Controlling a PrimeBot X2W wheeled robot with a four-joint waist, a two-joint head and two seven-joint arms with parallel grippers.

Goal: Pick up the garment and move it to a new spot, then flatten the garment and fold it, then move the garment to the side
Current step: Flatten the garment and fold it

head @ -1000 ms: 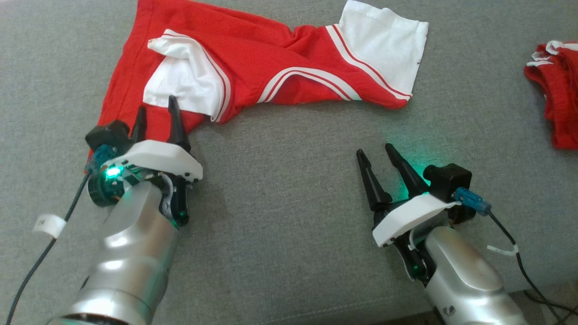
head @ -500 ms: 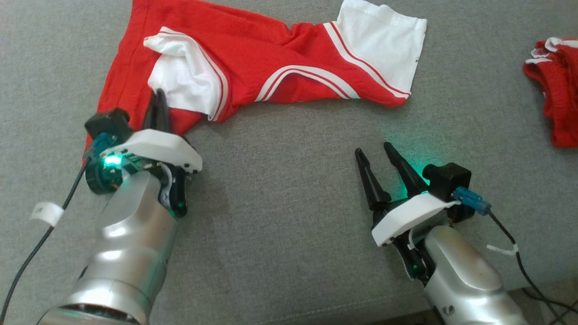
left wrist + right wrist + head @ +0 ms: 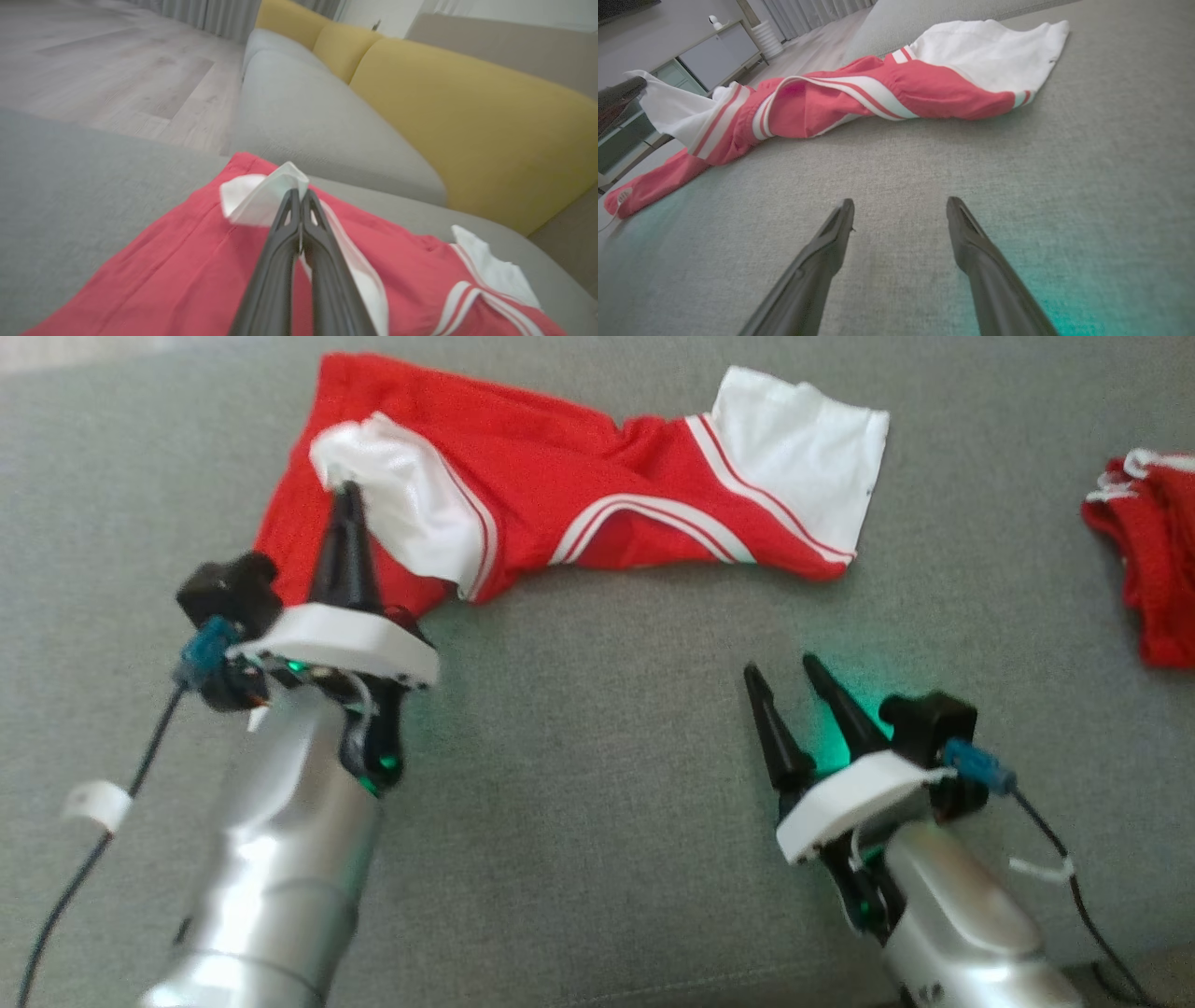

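The red and white garment (image 3: 579,485) lies rumpled across the far part of the grey upholstered seat (image 3: 597,756), and the left gripper (image 3: 347,495) has its jaws clenched on the white sleeve (image 3: 411,513), holding it up in a peak. The right gripper (image 3: 780,665) hangs over bare seat, well apart from the garment, jaws released and empty. Another red bundle (image 3: 1153,579) sits at the right edge.

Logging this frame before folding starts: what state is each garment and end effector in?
Red and white fabric garment: crumpled, one white sleeve pinched and lifted.
Left end effector: shut on the garment's white sleeve.
Right end effector: open, empty.
Second red and white fabric garment, right edge: bunched, untouched.
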